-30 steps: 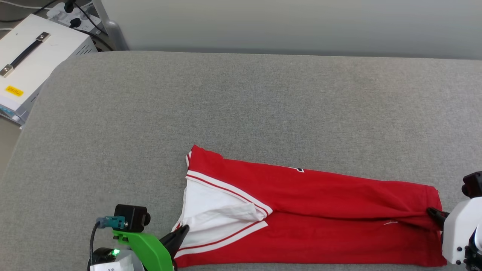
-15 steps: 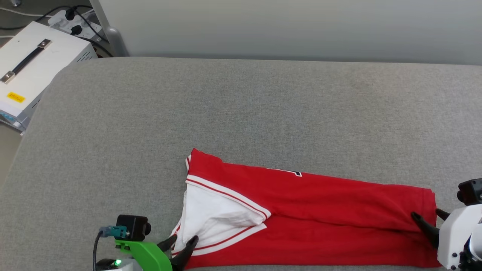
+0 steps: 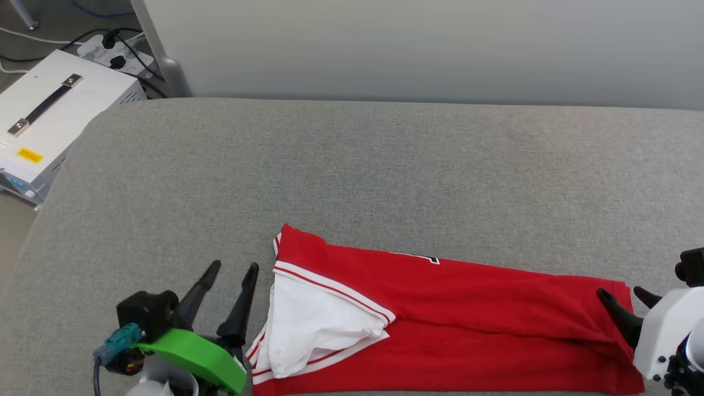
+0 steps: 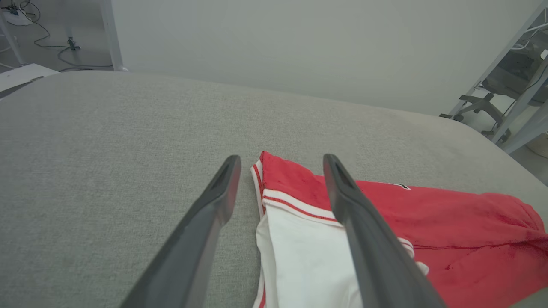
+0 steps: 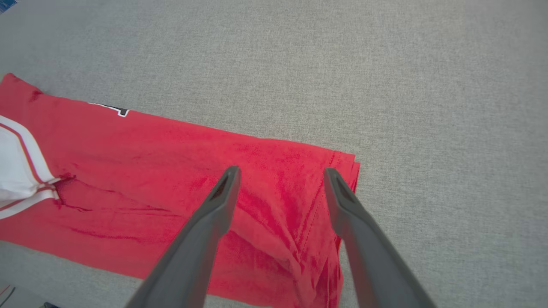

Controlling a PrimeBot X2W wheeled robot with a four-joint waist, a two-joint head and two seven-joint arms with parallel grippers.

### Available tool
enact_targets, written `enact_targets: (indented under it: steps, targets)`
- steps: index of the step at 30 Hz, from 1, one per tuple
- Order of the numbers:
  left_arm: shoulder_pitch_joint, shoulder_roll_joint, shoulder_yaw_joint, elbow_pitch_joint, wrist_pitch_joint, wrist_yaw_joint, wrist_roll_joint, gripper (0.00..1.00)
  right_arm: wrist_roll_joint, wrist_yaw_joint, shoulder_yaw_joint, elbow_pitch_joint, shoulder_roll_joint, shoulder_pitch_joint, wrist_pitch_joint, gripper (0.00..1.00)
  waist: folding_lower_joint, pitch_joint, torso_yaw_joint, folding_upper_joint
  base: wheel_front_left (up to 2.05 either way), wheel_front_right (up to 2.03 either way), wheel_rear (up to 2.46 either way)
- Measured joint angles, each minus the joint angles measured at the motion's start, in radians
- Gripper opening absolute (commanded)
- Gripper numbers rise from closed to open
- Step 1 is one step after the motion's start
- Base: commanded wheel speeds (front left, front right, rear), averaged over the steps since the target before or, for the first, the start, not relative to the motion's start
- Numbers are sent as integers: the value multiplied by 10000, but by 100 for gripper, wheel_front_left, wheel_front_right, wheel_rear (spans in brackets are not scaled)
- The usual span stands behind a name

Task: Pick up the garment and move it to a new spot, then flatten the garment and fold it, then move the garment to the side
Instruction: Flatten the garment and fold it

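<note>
- Both grips have just let go. A second ago the left gripper (image 3: 234,267) was pinched on the near corner by the white sleeve (image 3: 316,322), and the right gripper (image 3: 620,291) on the hem end. Now both sets of jaws stand wide apart, with nothing between them.
- The left gripper has also come off the cloth and sits just beside the garment's (image 3: 467,308) left end, fingers pointing away from the robot. The right one hovers over the hem corner.
- The garment lies released on the grey tabletop (image 3: 352,165) — a long red strip along the near edge, doubled lengthwise, the sleeve folded on top at the left end. It has hardly moved; the small shift in the head view is the camera's.
- Judgement: the lengthwise fold looks finished — what likely remains is a crosswise fold, then moving it aside.
</note>
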Motion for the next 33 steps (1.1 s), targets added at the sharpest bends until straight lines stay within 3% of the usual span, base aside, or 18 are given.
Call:
enact_targets:
  steps: [7, 13, 20, 33]
  targets:
    - [-52, -1078, 2270, -779, -326, 100, 1852, 100, -821, 0, -1174, 54, 932, 349, 600, 100, 0, 269, 73, 0, 0, 0, 0]
    - [253, -2086, 3716, -988, -326, -821, 3076, 100, -1292, 0, -1833, 487, 1413, 384, 811, 100, 0, 588, 108, 0, 0, 0, 0]
    - [309, -2727, 4326, -828, -326, -1348, 3676, 100, -1419, 0, -2163, 1256, 1638, 383, 886, 100, 0, 844, 189, 0, 0, 0, 0]
    - [244, -2905, 4265, -717, -326, -1444, 3728, 100, 263, -2, -1538, 2491, 1141, -2, 568, 100, 0, 1293, 269, 0, 0, 0, 0]
